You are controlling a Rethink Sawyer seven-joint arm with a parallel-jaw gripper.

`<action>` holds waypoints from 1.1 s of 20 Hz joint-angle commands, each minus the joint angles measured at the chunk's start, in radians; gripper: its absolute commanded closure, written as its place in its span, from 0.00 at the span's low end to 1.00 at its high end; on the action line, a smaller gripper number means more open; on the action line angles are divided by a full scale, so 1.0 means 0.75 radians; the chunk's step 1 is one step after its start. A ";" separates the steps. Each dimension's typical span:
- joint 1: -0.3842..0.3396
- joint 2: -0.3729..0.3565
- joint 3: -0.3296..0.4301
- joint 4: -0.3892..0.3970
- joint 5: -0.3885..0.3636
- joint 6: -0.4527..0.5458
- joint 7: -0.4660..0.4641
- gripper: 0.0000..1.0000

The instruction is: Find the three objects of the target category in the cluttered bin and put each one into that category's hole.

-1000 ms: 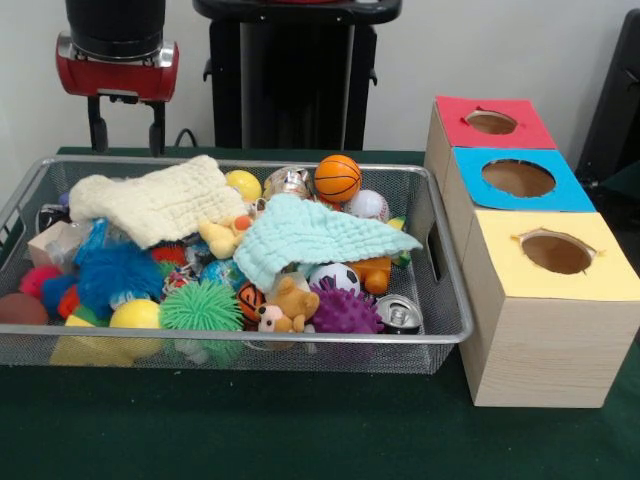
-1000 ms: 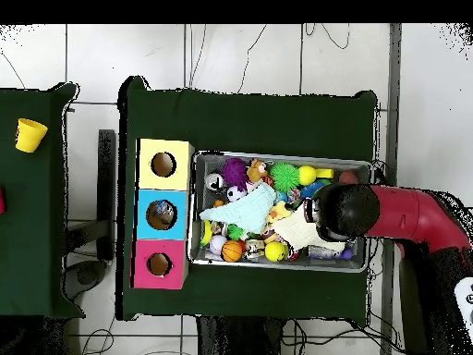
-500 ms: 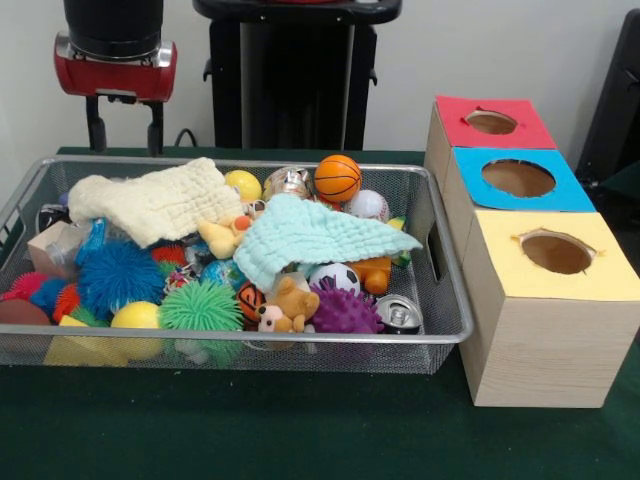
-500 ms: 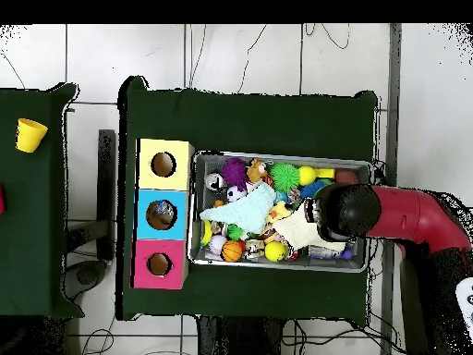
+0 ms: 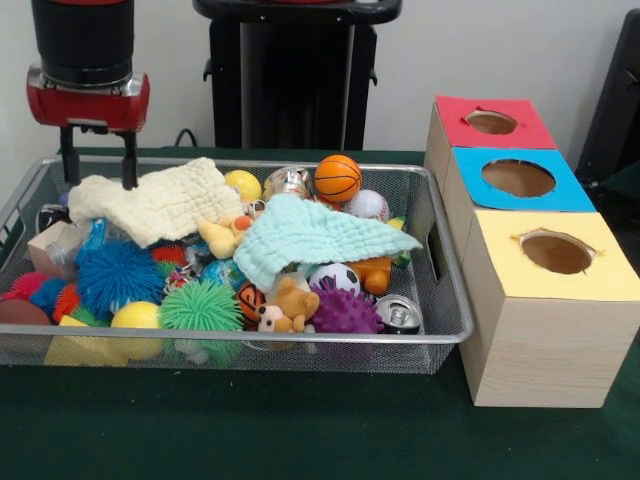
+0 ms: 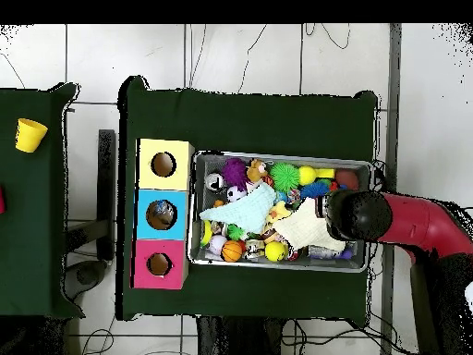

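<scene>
My gripper [image 5: 98,172] hangs open over the far left end of the wire bin [image 5: 300,342], its two fingertips just touching or just above the left end of a cream cloth [image 5: 160,205]. Nothing is between the fingers. A mint cloth [image 5: 315,235] covers the bin's middle. Around them lie an orange basketball [image 5: 338,177], a small soccer ball [image 5: 335,277], a purple spiky ball [image 5: 345,312], a green spiky ball [image 5: 200,305], a blue spiky ball [image 5: 118,275], a teddy bear [image 5: 290,303] and a can [image 5: 400,313]. In the overhead view the arm's head [image 6: 358,214] hides the gripper.
Three wooden boxes stand in a row right of the bin, each with a round hole on top: red [image 5: 530,128] farthest, blue [image 5: 575,195] in the middle, yellow [image 5: 600,275] nearest. A yellow cup [image 6: 30,135] sits on a separate table.
The gripper has moved left in the front view and come lower, from behind the bin's far rim to over the cream cloth's left end. The blue spiky ball has settled.
</scene>
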 commanded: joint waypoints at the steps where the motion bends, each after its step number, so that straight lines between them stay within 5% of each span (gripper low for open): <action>1: -0.071 0.158 0.060 0.010 -0.069 -0.164 -0.079 0.00; 13: -0.132 0.264 0.017 -0.021 -0.106 -0.284 -0.034 0.00; 22: -0.127 0.243 -0.099 -0.053 -0.097 -0.311 0.074 0.00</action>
